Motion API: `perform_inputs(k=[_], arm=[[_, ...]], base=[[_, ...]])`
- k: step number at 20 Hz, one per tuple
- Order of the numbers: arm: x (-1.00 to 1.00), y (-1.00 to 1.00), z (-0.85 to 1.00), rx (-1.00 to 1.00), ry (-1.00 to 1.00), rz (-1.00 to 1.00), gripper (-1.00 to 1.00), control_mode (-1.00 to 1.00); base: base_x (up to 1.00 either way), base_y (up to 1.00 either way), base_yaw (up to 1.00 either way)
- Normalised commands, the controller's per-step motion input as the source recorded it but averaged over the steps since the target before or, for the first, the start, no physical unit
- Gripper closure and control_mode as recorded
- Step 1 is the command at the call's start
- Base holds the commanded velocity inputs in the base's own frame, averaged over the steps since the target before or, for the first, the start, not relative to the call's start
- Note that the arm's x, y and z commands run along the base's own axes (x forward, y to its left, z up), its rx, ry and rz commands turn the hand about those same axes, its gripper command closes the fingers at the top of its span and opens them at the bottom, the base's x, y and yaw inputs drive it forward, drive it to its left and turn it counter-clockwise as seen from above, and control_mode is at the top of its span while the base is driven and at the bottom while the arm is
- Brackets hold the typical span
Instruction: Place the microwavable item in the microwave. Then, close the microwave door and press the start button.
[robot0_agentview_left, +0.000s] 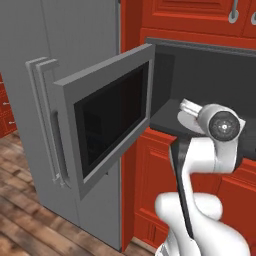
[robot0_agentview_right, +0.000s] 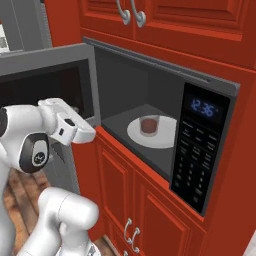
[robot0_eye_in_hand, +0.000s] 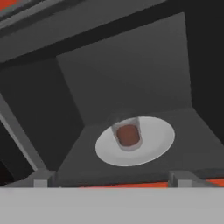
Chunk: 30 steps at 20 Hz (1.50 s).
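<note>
Hand view: cup (robot0_eye_in_hand: 127, 134) upright on plate (robot0_eye_in_hand: 153, 144)

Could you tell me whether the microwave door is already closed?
No, the microwave door stands swung wide open, showing the cup on the white plate inside.

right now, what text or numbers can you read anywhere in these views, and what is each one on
"12:36": blue digits on the clock display at the top of the microwave control panel, seen in the right base view.
Keypad below the display: rows of pale button labels, too small and blurred to read.
Nothing readable on the microwave door, the cup, the white plate or the red cabinets.
</note>
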Motion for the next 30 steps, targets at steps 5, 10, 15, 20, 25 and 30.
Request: perform_inputs(k=[5, 10, 15, 20, 25, 30], arm=[[-0.57, 0.63, 0.02, -0.31, 0.02, 0.09, -1.00, -1.00], [-0.52, 0.58, 0.00, -0.34, 0.00, 0.10, -1.00, -1.00], [-0.53, 0.46, 0.00, -0.35, -0.03, 0.12, -1.00, -1.00], [-0.46, 0.60, 0.00, -0.38, -0.08, 0.12, -1.00, -1.00], [-0.12, 0.74, 0.00, -0.34, -0.02, 0.10, -1.00, -1.00], [0.00, 0.84, -0.02, -0.34, -0.02, 0.06, -1.00, -1.00]], base=[[0.00, 0.00, 0.00], [0.00, 0.00, 0.00], [0.00, 0.00, 0.00], [0.00, 0.00, 0.00], [0.00, 0.00, 0.00], [0.00, 0.00, 0.00]])
